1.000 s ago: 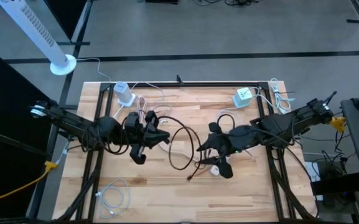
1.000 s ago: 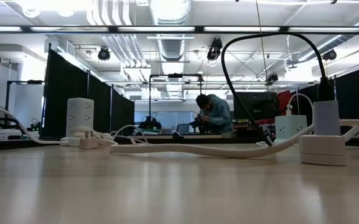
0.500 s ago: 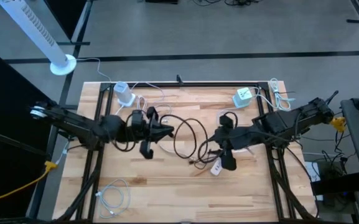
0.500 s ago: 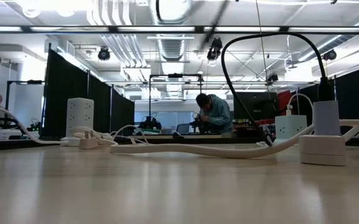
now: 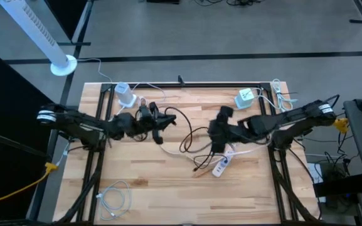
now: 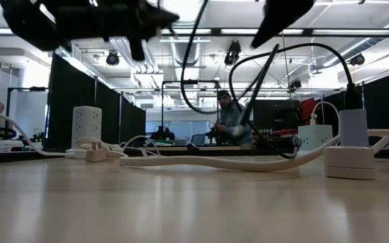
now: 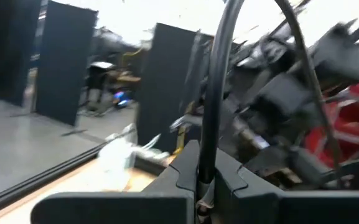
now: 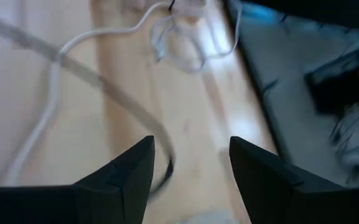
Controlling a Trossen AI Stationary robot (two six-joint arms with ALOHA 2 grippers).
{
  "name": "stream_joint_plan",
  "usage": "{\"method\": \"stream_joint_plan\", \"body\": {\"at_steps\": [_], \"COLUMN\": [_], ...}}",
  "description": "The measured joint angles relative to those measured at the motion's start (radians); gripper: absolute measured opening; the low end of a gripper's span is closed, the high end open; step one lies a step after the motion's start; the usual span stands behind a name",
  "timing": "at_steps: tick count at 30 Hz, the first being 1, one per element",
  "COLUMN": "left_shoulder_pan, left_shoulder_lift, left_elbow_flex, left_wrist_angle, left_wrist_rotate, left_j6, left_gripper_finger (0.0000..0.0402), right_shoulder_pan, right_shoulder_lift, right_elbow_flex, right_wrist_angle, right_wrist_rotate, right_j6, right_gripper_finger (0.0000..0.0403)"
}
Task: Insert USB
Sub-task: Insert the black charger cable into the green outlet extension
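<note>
A black USB cable (image 5: 187, 139) loops over the middle of the wooden table (image 5: 143, 188). Its dark free end (image 5: 196, 169) lies beside a white power strip (image 5: 221, 164). My left gripper (image 5: 162, 120) is shut on the cable left of centre. In the low view the cable (image 6: 193, 81) hangs in a loop below the arms. My right gripper (image 5: 217, 137) hovers open right of centre, above the strip. Its fingers (image 8: 139, 171) frame bare wood, a white cord (image 8: 55, 74) and a bit of the black cable (image 8: 167, 169), and touch nothing. My left gripper pinches the black cable (image 7: 205, 177) between its two fingers, at a stretch some way from the free end. The fingers lie roughly level, pointing toward the table's right. From the fingertips the cable arcs up and away (image 7: 219, 68), then drops slack to the table.
A white charger (image 5: 125, 94) with thin white cords sits at the far left. A pale blue one (image 5: 244, 97) sits at the far right. A coiled white cable (image 5: 113, 198) lies at the near left. People work in the room beyond the table (image 6: 231, 121).
Both grippers have dropped and moved toward the table's far edge, and now show at the top of the low view. The left one has carried the cable with it. The loop has shifted toward the far side and now hangs into the low view, its free end staying by the strip.
</note>
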Motion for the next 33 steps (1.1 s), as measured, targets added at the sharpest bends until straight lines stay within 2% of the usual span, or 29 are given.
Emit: {"method": "stream_joint_plan", "body": {"at_steps": [4, 11, 20, 23, 25, 29, 31, 33], "left_shoulder_pan": [0.077, 0.169, 0.308, 0.358, 0.382, 0.414, 0.429, 0.441], "left_shoulder_lift": [0.083, 0.169, 0.232, 0.254, 0.264, 0.266, 0.266, 0.266], "left_elbow_flex": [0.013, 0.064, 0.171, 0.217, 0.251, 0.305, 0.324, 0.338], "left_wrist_angle": [0.007, 0.007, -0.055, -0.059, -0.059, -0.067, -0.08, -0.097], "left_wrist_rotate": [0.022, 0.046, 0.167, 0.275, 0.333, 0.357, 0.358, 0.375], "left_j6": [0.006, 0.091, 0.191, 0.245, 0.279, 0.34, 0.349, 0.342], "left_gripper_finger": [0.0, 0.0, 0.0, 0.0, 0.0, 0.0, 0.0, 0.0], "right_shoulder_pan": [-0.103, -0.226, -0.316, -0.339, -0.358, -0.389, -0.403, -0.414], "right_shoulder_lift": [0.001, -0.017, -0.02, -0.033, -0.047, -0.087, -0.103, -0.104], "right_elbow_flex": [-0.113, -0.192, -0.285, -0.284, -0.271, -0.256, -0.256, -0.256], "right_wrist_angle": [0.192, 0.197, 0.303, 0.344, 0.341, 0.344, 0.354, 0.346], "right_wrist_rotate": [-0.033, -0.041, -0.394, -0.389, -0.345, -0.244, -0.264, -0.345], "right_j6": [-0.177, -0.205, -0.287, -0.344, -0.389, -0.45, -0.457, -0.448], "right_gripper_finger": [0.0187, 0.0186, 0.0185, 0.0185, 0.0185, 0.0185, 0.0185, 0.0185]}}
